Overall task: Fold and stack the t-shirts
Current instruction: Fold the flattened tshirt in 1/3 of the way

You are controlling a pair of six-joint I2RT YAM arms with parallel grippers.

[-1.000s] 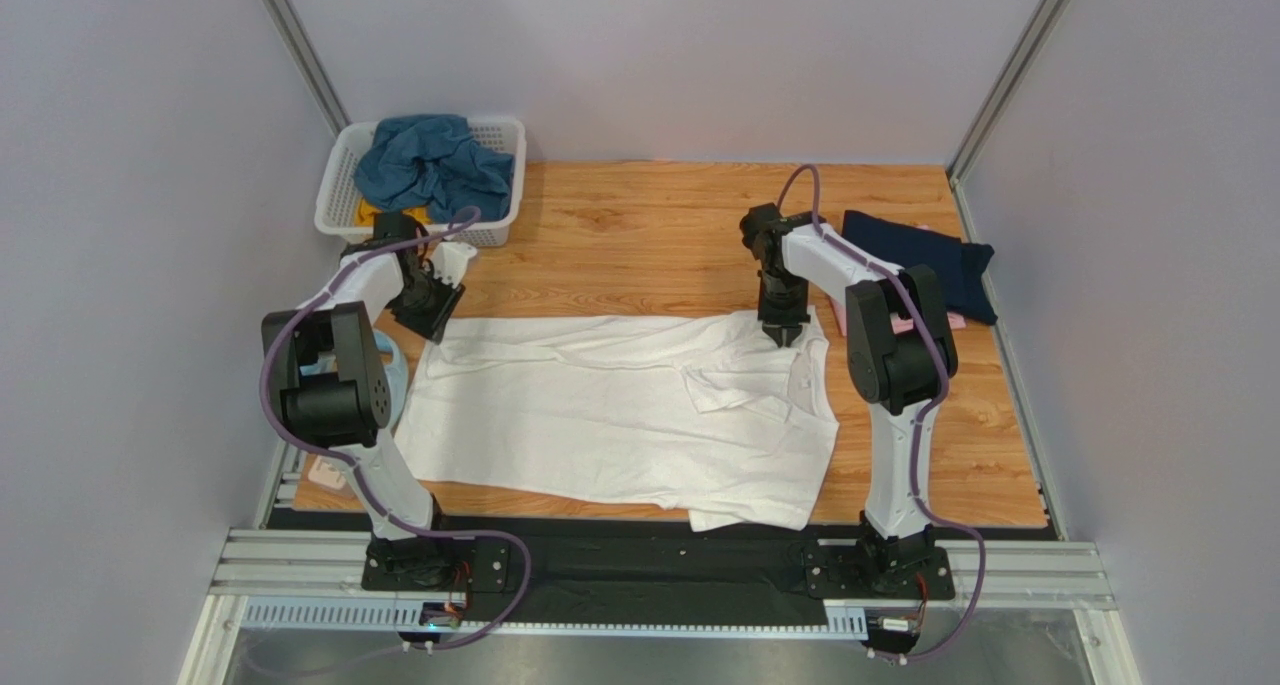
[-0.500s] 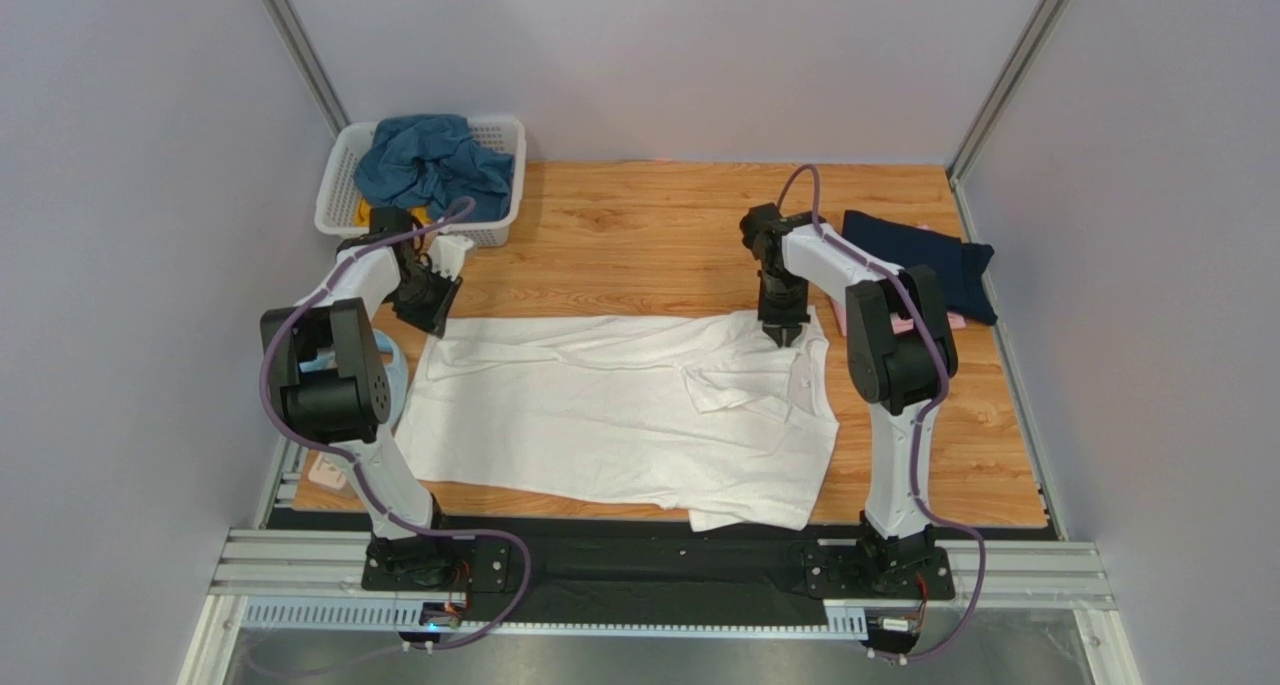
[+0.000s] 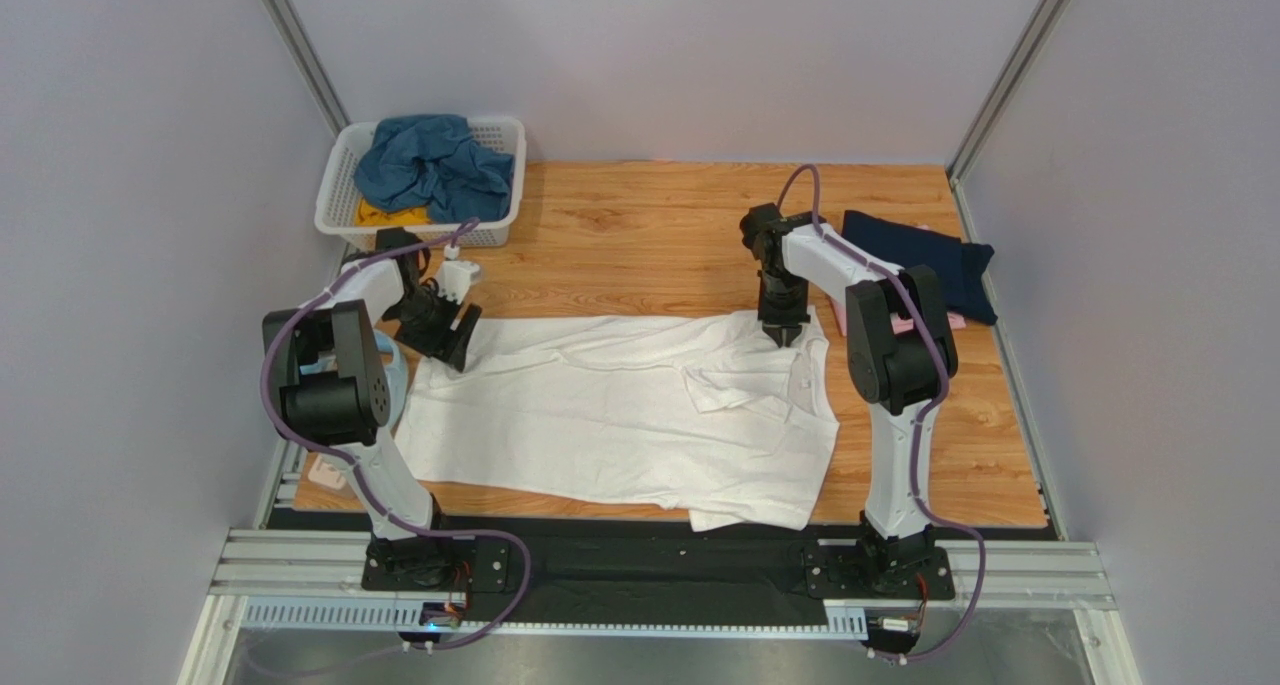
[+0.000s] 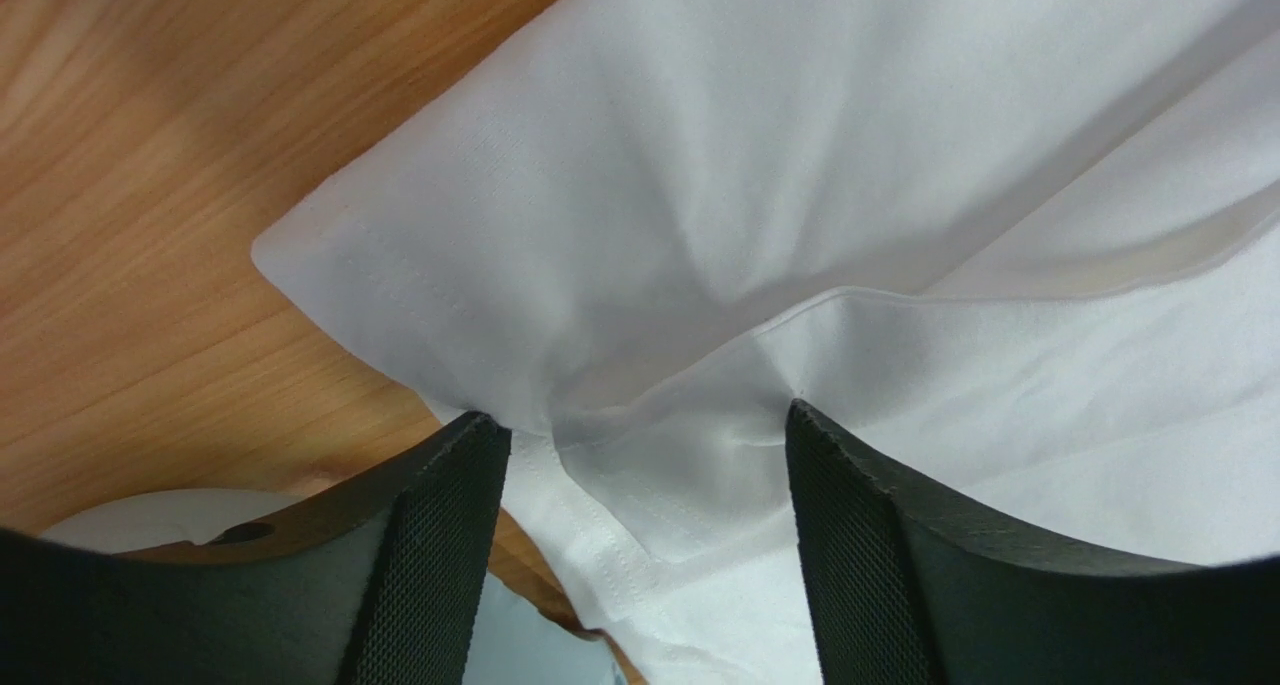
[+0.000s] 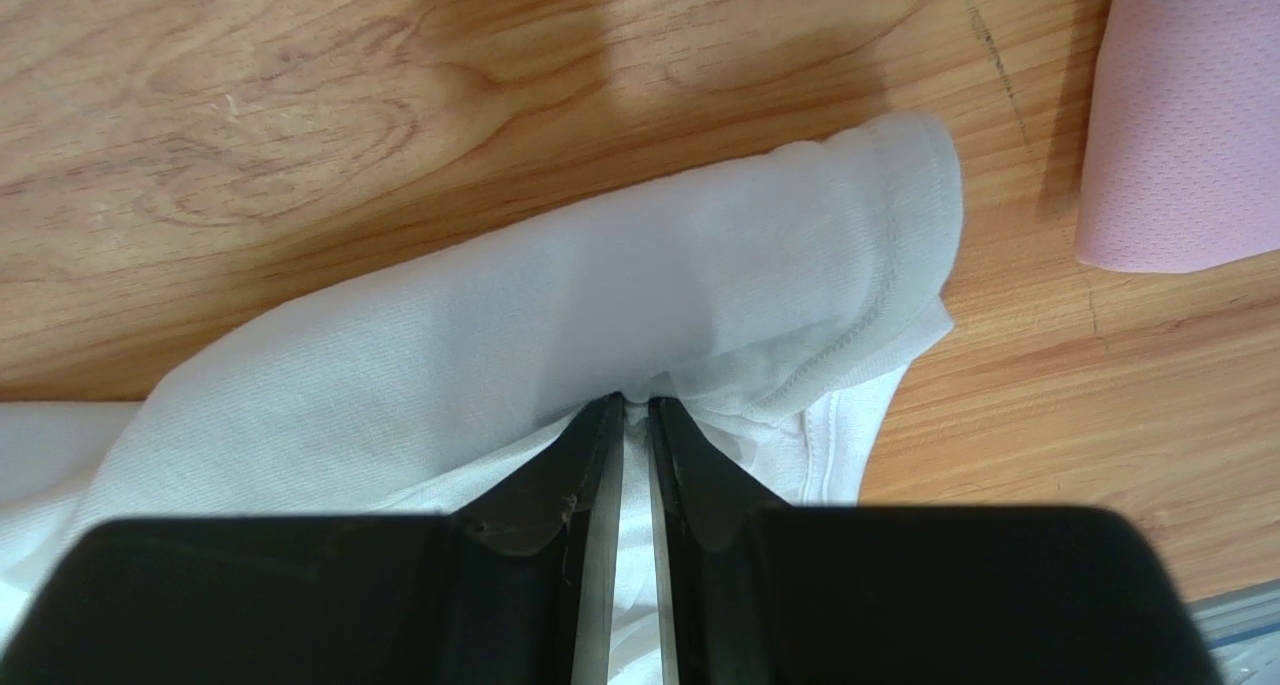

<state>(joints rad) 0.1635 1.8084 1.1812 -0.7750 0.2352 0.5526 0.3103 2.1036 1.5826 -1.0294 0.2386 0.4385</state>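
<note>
The large white t-shirt (image 3: 616, 415) lies spread across the wooden table. My left gripper (image 3: 451, 333) is open at the shirt's far left corner; in the left wrist view (image 4: 646, 430) its jaws straddle the hem and a fold of white cloth (image 4: 842, 190). My right gripper (image 3: 783, 330) is shut on the shirt's far right sleeve edge, with white cloth (image 5: 601, 310) pinched between the jaws (image 5: 636, 408). A navy t-shirt (image 3: 924, 258) lies folded at the far right on a pink t-shirt (image 5: 1187, 115). A teal-blue t-shirt (image 3: 428, 160) and a bit of a yellow one (image 3: 368, 210) fill the basket.
The white slatted basket (image 3: 504, 160) stands at the far left corner. Light-blue headphones (image 3: 394, 367) sit at the table's left edge, beside the left arm. Metal frame posts rise at both back corners. Bare wood (image 3: 646, 235) lies beyond the shirt.
My left gripper has moved nearer, from the bare wood by the basket onto the shirt's far left corner. The right gripper and the shirt have stayed still.
</note>
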